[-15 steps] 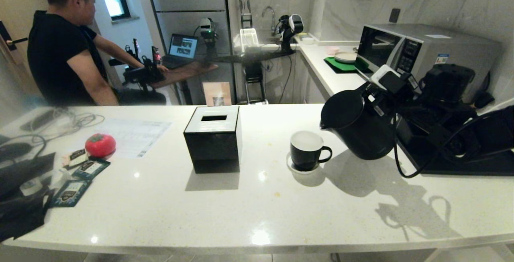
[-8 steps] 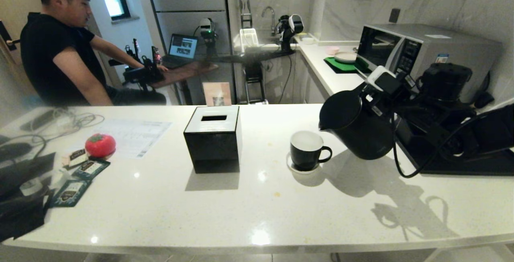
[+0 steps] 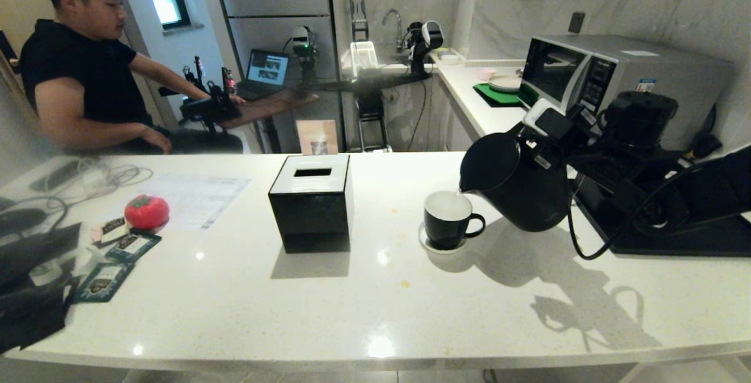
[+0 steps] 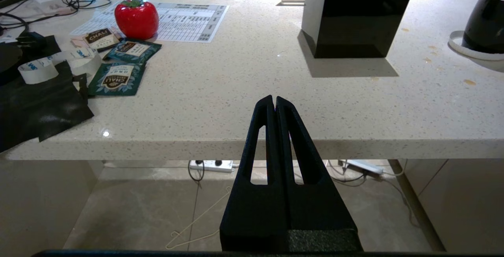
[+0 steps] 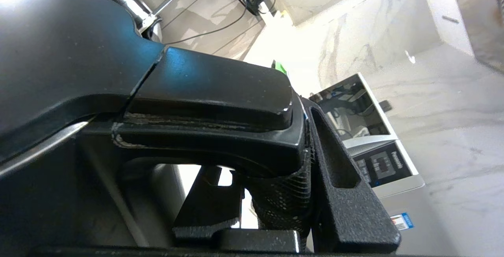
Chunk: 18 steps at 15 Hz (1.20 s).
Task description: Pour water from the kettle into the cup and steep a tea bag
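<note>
Two arms are sharing this counter (image 3: 328,312), but only the right one is working: it is reaching in from the right side, its wrist rolled over, and the right pincer (image 3: 543,148) is clamping its fingers (image 5: 346,194) around the handle of the kettle (image 3: 516,186). The kettle is hanging clear of the counter and tipping away from the pincer, so its short spout is pointing down just over the near rim of the cup (image 3: 449,219). The cup is sitting on its small white saucer (image 3: 437,248), below and beyond the pincer on the spout side, with its loop handle turned toward the kettle. A thin pale streak is showing between spout and rim, though water inside the white interior is too hard to make out. The left pincer (image 4: 274,101) is waiting low in front of the counter edge, fingers pressed together and holding nothing. Ahead of it a black box (image 4: 354,13) is standing, and off to its side several teal sachets (image 4: 118,78) are lying beside a red strawberry-shaped thing (image 4: 136,17). A person (image 3: 82,78) is sitting beyond the counter.
</note>
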Tool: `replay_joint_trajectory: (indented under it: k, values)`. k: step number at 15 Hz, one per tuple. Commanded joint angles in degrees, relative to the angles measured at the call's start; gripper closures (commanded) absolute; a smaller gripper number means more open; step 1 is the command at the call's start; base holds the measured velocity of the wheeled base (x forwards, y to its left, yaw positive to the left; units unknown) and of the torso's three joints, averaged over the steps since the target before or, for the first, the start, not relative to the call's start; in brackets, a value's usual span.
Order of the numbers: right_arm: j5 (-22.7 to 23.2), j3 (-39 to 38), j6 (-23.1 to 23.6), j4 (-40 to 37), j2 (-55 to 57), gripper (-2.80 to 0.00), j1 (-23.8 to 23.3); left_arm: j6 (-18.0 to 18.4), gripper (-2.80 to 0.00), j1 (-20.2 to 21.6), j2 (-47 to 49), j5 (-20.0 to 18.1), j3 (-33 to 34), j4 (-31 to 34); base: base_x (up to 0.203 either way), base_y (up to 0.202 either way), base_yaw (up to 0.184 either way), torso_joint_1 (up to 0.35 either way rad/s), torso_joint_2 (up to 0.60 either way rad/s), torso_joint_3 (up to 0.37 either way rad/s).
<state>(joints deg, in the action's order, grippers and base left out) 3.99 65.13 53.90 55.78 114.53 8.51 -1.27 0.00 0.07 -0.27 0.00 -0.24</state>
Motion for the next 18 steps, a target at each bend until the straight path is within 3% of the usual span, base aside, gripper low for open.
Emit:
replay_joint_trajectory:
  k: [1, 18]
  values:
    - [0.06, 0.18, 1.28, 0.29, 0.08, 0.00, 0.10, -0.05, 0.00, 0.00, 0.01, 0.00, 0.00, -0.02, 0.000, 0.000, 0.000, 0.000, 0.00, 0.000]
    - [-0.03, 0.27, 7.18, 0.73, 0.17, 0.00, 0.46, -0.05, 0.00, 0.00, 0.01, 0.00, 0.00, -0.02, 0.000, 0.000, 0.000, 0.000, 0.00, 0.000]
